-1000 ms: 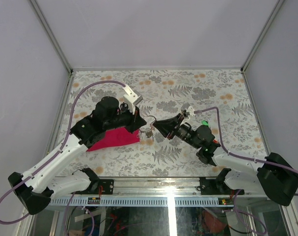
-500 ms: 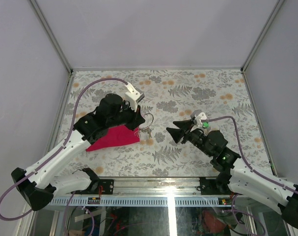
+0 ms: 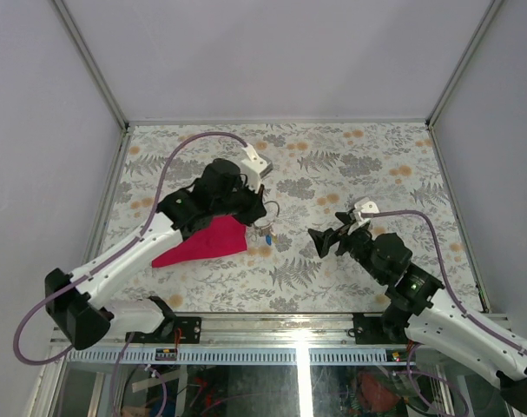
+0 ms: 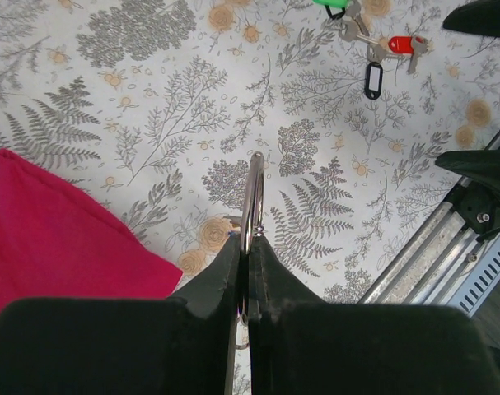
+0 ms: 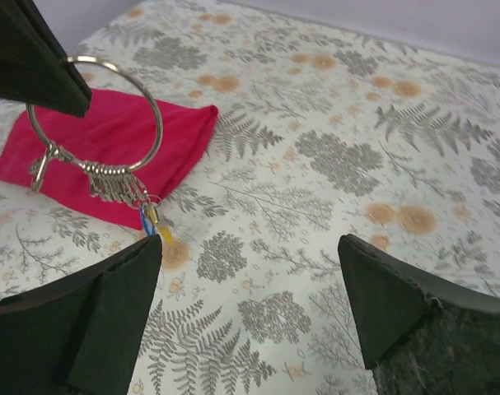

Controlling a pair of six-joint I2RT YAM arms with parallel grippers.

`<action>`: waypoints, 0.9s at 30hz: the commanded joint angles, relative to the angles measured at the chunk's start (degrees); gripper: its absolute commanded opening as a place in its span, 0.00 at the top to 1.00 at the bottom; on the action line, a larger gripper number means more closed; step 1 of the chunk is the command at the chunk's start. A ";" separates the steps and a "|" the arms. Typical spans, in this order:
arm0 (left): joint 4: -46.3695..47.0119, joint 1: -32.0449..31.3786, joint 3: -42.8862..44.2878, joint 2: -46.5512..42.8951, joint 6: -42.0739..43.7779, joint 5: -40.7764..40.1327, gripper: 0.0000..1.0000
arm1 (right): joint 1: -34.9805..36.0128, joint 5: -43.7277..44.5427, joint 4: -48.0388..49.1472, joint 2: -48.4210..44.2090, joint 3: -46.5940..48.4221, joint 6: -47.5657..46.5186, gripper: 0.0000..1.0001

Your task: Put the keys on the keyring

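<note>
The left gripper (image 4: 248,251) has its jaws clamped on the keyring (image 5: 95,107), blue and yellow keys (image 5: 151,220) dangling at 6 o'clock. The right gripper (image 5: 248,255) — jaws apart, empty — has backed off toward 4 o'clock from the ring; the red and green keys (image 4: 402,43) lie loose on the table, probably next.

Keyring (image 4: 252,193): large silvery loop, upright, raised off the desk (image 4: 109,82), clamped in the left end effector (image 4: 248,251). Small rings and blue and yellow keys (image 5: 153,222) dangle beneath. Loose keys (image 4: 400,44): green, red and black tags, clustered flat on the desk.
</note>
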 commanded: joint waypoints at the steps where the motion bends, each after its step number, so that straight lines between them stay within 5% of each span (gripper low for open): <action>1: 6.56 -2.55 1.86 4.36 -2.14 -0.75 1.00 | 0.10 7.58 -11.54 0.20 7.69 3.84 0.04; 10: 20.25 -4.90 -0.46 16.22 -7.06 7.25 1.00 | 0.09 9.16 -13.31 -0.56 6.24 6.56 0.03; 27: 27.43 9.60 5.13 33.78 -6.92 11.24 0.94 | 0.05 10.50 -14.89 2.56 5.35 11.66 0.03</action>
